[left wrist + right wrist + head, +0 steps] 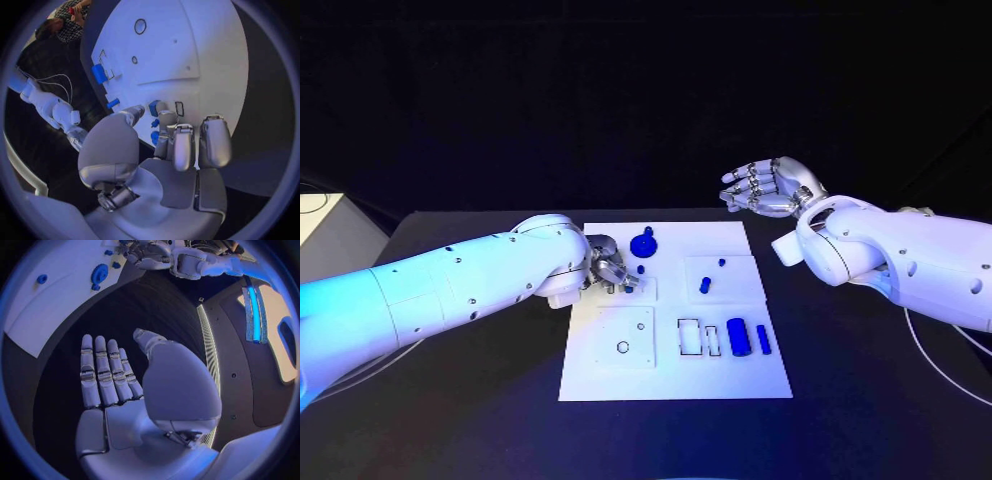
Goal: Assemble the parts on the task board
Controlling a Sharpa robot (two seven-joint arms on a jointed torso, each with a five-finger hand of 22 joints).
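A: Task board [718, 375]? Parts?
B: White plate, frame centre. Blue parts: round one [643, 243] upper middle, cylinder [738, 336] lower right.
A: Hands?
B: Left hand [609, 266] on board's left edge, fingers curled round small blue piece [154, 107]. Right hand [770, 187] upper right, off board, fingers apart, holds nothing.

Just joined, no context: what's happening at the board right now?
The left hand is down at the task board, fingers around small blue parts near its left-middle; whether it grips one is unclear. The right hand hovers open off the board's far right corner, holding nothing. A round blue part and a blue cylinder lie untouched on the board.
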